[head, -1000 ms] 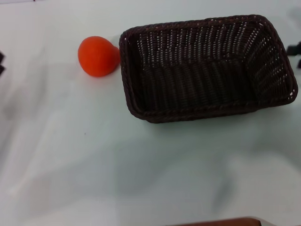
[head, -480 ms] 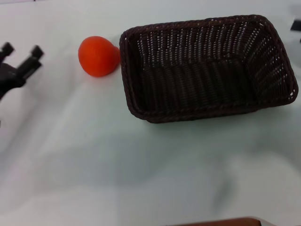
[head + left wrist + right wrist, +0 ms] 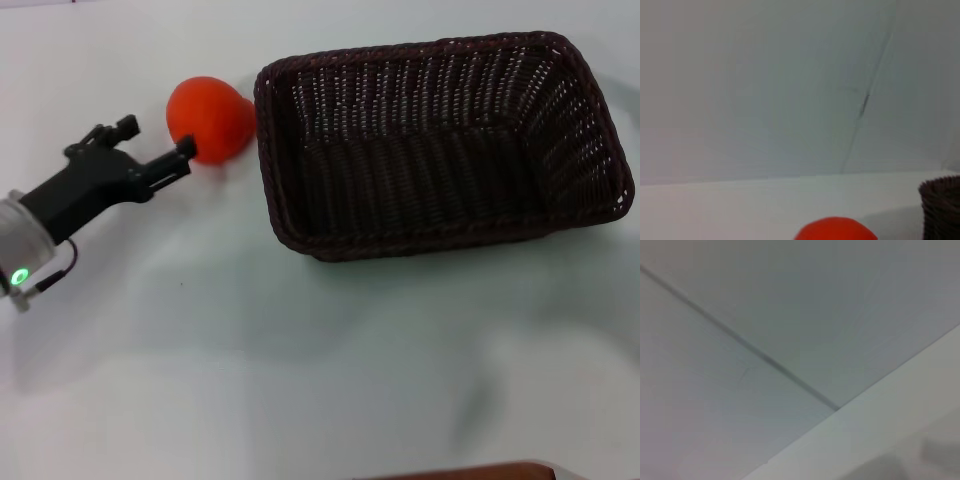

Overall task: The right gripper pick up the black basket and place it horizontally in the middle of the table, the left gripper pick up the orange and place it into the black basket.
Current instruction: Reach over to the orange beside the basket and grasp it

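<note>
The black basket (image 3: 440,140) lies lengthwise across the white table (image 3: 300,360), right of centre, empty. The orange (image 3: 208,118) rests on the table against the basket's left end. My left gripper (image 3: 157,138) is open, reaching in from the left; one fingertip (image 3: 184,149) is at the orange's lower left side, the other (image 3: 126,125) is left of it. The left wrist view shows the orange's top (image 3: 835,230) and a basket corner (image 3: 942,207). The right gripper is out of view; the right wrist view shows only wall and table.
A brown edge (image 3: 470,470) shows at the bottom of the head view. Open tabletop lies in front of the basket and the orange.
My left gripper has come in from the left edge toward the orange and now reaches it. The dark piece at the right edge has gone out of view. Basket and orange have not moved.
</note>
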`<state>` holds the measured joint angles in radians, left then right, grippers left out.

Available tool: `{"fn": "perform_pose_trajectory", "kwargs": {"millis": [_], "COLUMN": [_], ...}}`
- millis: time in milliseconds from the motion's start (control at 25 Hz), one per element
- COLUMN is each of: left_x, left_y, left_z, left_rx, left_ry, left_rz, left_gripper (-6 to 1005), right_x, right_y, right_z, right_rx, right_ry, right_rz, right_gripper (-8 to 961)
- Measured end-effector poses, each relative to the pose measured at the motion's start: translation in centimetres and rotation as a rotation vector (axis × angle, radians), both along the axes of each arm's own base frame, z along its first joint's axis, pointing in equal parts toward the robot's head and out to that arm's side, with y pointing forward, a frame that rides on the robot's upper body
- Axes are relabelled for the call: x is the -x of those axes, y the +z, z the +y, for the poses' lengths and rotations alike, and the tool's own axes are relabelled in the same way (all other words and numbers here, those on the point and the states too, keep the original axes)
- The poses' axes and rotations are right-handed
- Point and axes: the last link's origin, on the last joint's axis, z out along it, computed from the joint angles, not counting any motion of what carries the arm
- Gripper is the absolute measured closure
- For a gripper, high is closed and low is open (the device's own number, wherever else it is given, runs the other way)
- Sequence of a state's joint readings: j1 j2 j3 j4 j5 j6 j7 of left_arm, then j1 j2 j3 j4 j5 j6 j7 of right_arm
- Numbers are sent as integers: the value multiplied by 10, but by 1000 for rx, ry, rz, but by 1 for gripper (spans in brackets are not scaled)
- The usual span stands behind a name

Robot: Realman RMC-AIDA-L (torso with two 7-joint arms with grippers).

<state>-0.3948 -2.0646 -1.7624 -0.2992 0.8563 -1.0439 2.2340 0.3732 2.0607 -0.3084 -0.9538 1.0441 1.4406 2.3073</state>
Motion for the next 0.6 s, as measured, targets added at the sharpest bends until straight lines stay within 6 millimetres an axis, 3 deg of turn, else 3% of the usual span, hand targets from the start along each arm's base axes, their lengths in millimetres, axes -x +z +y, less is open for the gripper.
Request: {"fn": "perform_pose_trajectory", "kwargs": {"millis": [240,600], "left_x": [-11,-28], "left_y": [-11,-23], "left_z": [12,34], "left_rx": [4,-21], "left_ry": [2,14], "left_rz": [43,131], "left_gripper": [115,117], "right_x": [-11,-11], "right_y": [-12,-25], "right_z": [-8,-9], "right_rx": [-31,-23], "right_ry": [6,28], "right_rz": [-13,11], "right_gripper": [288,289]}}
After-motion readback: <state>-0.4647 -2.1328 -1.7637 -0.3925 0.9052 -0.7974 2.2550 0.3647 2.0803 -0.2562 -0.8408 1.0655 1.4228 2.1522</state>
